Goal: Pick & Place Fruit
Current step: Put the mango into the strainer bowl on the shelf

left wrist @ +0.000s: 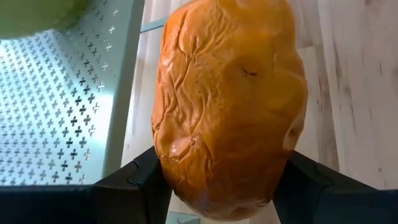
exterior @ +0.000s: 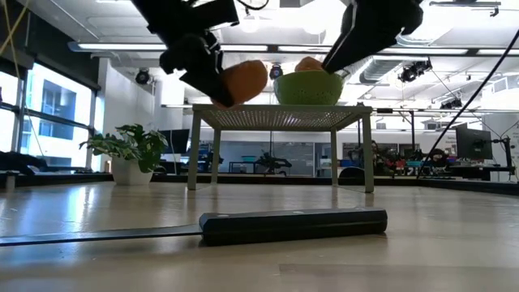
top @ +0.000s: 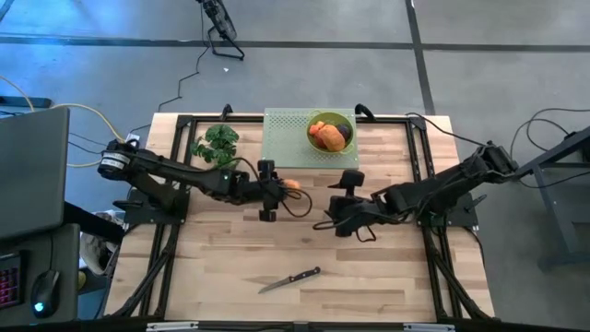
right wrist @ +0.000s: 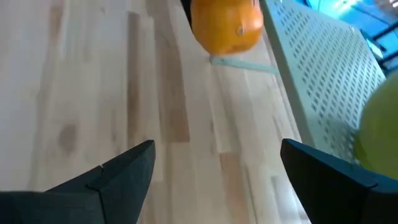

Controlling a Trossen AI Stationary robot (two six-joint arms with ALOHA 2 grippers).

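The left tool is clamped on an orange fruit, which sits between its fingers clear above the tabletop, just beside the perforated stand. The bowl on that stand holds more fruit. The right tool hangs spread wide and empty nearby, with the knife below both.

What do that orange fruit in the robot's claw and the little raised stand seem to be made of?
The orange fruit, shut in the left tool, looks like soft plastic or rubber: glossy, with creased, wrinkled skin; it may be a toy. The raised stand looks like painted pale-green sheet metal, judging by its regular cross-shaped perforations and thin legs in the low view.
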